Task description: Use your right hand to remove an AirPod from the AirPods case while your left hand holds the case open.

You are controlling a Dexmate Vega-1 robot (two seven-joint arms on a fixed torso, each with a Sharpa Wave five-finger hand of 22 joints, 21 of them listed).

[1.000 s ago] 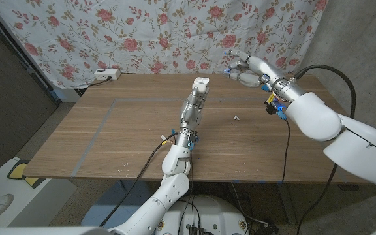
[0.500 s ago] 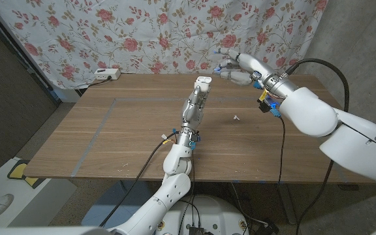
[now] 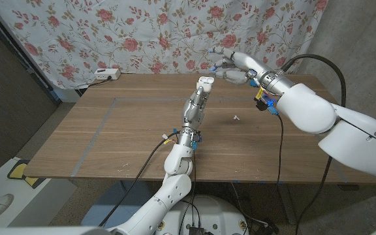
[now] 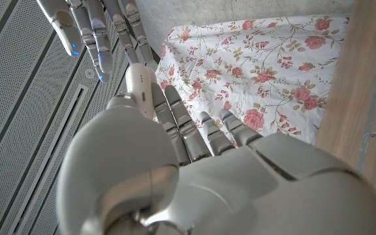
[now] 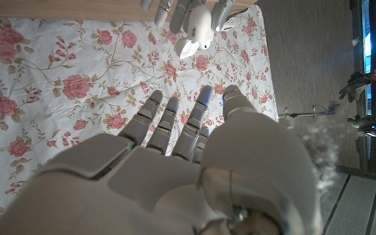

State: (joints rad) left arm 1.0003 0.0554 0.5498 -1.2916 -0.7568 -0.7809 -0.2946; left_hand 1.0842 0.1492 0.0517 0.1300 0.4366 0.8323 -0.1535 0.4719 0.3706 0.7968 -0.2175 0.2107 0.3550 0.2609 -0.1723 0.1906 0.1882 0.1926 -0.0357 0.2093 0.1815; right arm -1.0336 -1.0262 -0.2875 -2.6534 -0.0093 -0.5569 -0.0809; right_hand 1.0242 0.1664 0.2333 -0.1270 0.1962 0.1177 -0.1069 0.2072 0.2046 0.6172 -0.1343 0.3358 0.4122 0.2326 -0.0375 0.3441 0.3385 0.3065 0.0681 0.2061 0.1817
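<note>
The right robot hand (image 3: 230, 65), empty with fingers spread, has moved closer to the AirPods case (image 3: 204, 83); the left robot hand (image 3: 195, 104) still holds it aloft.

Glossy white arm shells, black cables, and silver-grey segmented fingers (image 3: 226, 63) with blue-lit tips.

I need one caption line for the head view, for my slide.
Left hand holds the open AirPods case above the table; right hand reaches toward it.

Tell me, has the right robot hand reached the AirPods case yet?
No. In the head view the right robot hand hangs open beside the AirPods case, which the left robot hand holds up, with a clear gap between them.
</note>
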